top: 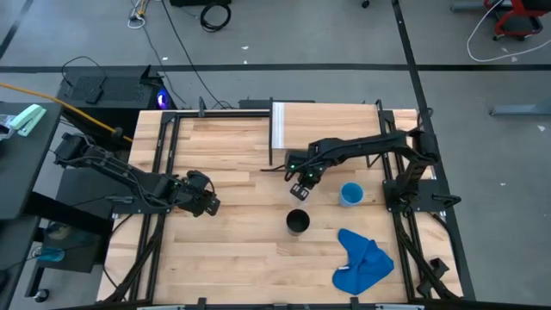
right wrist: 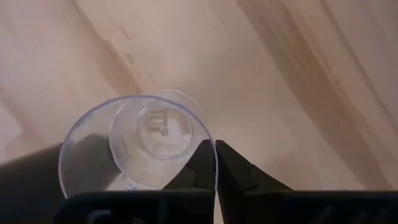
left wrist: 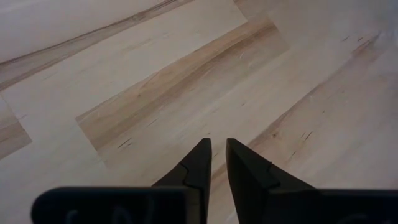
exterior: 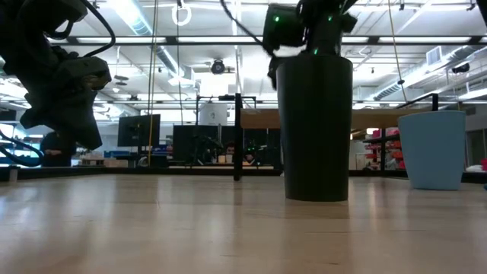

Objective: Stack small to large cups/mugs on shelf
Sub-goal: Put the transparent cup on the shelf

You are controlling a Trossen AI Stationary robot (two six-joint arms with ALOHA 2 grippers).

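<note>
My right claw (right wrist: 215, 163) is pinching the clear plastic cup's (right wrist: 140, 149) round rim | my left claw (left wrist: 217, 163) is hanging slightly open over the pale wood bench (left wrist: 186, 81)

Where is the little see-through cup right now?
The small clear plastic cup is pinched by its rim in the right gripper, held above the tabletop between the shelf and the tall black cup.

3 cups (top: 297, 221), 1 shelf (top: 344, 116), 1 cloth (top: 362, 263)
</note>
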